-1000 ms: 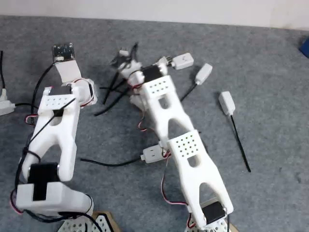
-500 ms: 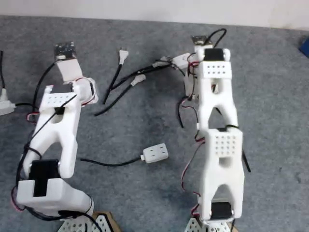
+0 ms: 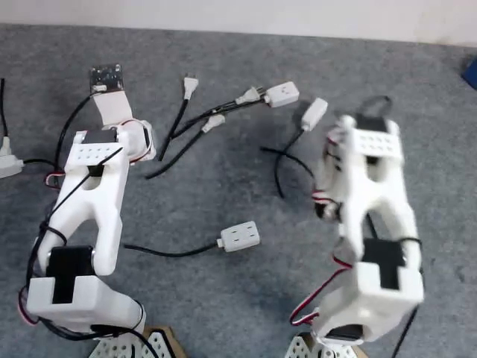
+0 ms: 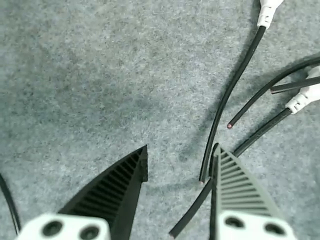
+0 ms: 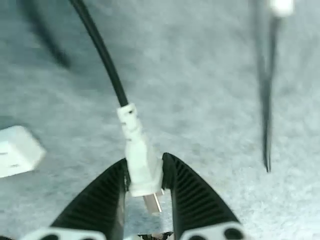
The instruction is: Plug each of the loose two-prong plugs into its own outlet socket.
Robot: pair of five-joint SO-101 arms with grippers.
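A white two-prong plug (image 5: 134, 135) is being clamped by its body between the jaws of the right gripper (image 5: 145, 161). Its prongs are pointing back toward the wrist and its black cable (image 5: 100, 50) is trailing away over the floor. Judged from the task, this grip is being used to carry the plug to a socket, and the prongs would need turning toward a socket face first. A middle socket block (image 3: 240, 236) is lying face up between the two arms, and the right arm (image 3: 369, 194) is being held folded to the right of it. The left gripper (image 4: 180, 150) is being held with its jaws spread apart and nothing between them, up and to the left of that block, over the cut ends of the black leads (image 4: 220, 125), probably in readiness for a pick. Beyond the block, away from the arm bases, a loose plug (image 3: 190, 86) and a second plug (image 3: 214, 121) are lying free. A far socket (image 3: 283, 93) is being met there by a third plug (image 3: 248, 95); whether that plug is seated cannot be told. Everything is being carried by a grey carpet (image 3: 223, 298), with a pale strip (image 3: 298, 15) bordering its far edge and a blue object (image 3: 471, 73) showing at the far right.
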